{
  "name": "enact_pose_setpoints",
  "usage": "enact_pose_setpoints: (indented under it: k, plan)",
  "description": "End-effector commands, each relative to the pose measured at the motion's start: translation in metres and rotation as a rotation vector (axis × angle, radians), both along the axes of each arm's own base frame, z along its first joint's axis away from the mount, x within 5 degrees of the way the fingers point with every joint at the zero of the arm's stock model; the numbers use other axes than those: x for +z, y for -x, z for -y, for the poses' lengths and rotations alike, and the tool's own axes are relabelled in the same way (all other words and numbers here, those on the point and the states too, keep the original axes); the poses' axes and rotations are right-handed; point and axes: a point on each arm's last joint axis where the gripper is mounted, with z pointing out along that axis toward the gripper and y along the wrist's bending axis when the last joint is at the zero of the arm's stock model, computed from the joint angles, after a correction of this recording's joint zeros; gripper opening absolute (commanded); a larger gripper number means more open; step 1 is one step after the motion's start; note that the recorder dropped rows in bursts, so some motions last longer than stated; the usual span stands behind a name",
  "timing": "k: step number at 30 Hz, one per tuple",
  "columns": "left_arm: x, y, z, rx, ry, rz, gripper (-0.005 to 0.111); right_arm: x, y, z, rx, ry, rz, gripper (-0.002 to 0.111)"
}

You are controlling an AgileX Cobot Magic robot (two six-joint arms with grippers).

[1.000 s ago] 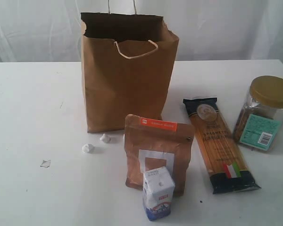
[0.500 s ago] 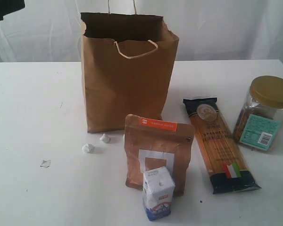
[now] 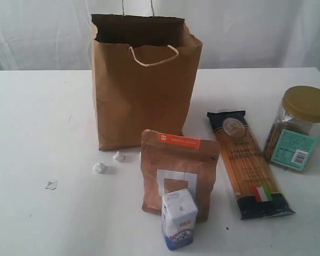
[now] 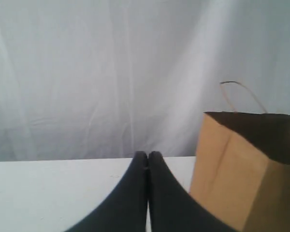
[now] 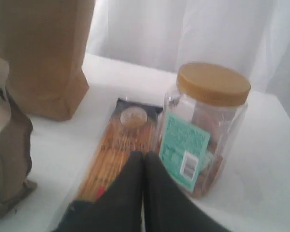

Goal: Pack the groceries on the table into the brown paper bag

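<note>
The brown paper bag (image 3: 144,80) stands upright and open at the back of the white table (image 3: 37,122). In front of it stands a brown pouch with an orange label (image 3: 178,170), and a small white-blue carton (image 3: 178,218) stands against the pouch's front. A spaghetti packet (image 3: 248,162) lies flat to the right, beside a gold-lidded clear jar (image 3: 301,128). Neither gripper shows in the exterior view. My left gripper (image 4: 148,154) is shut and empty, left of the bag (image 4: 241,174). My right gripper (image 5: 144,155) is shut and empty short of the spaghetti packet (image 5: 116,154) and the jar (image 5: 208,125).
Small white crumpled scraps (image 3: 100,168) (image 3: 118,156) lie left of the pouch, and another scrap (image 3: 52,185) lies farther left. A white curtain (image 3: 245,32) hangs behind the table. The pouch (image 5: 7,159) and bag (image 5: 43,53) stand beside the right gripper's view of the packet.
A dark part of an arm showed at the upper left corner of the exterior view half a second ago and is out of view now. The groceries and bag have not moved.
</note>
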Motion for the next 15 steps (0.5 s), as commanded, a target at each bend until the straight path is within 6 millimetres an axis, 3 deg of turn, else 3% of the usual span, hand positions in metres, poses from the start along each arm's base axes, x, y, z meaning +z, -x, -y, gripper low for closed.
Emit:
enact_pose_setpoints:
  k: [1,5,15]
  plan:
    - [-0.025,0.020,-0.015,0.157,0.014,-0.001,0.000,0.023,0.002,-0.005,0.056,-0.137,0.229,0.000]
    - [-0.055,0.033,-0.021,0.216,0.066,-0.046,0.000,0.039,0.006,-0.007,0.112,-0.268,0.377,0.000]
    - [-0.131,0.055,-0.041,0.450,0.132,-0.192,0.000,0.058,0.016,-0.009,0.181,-0.333,0.599,0.000]
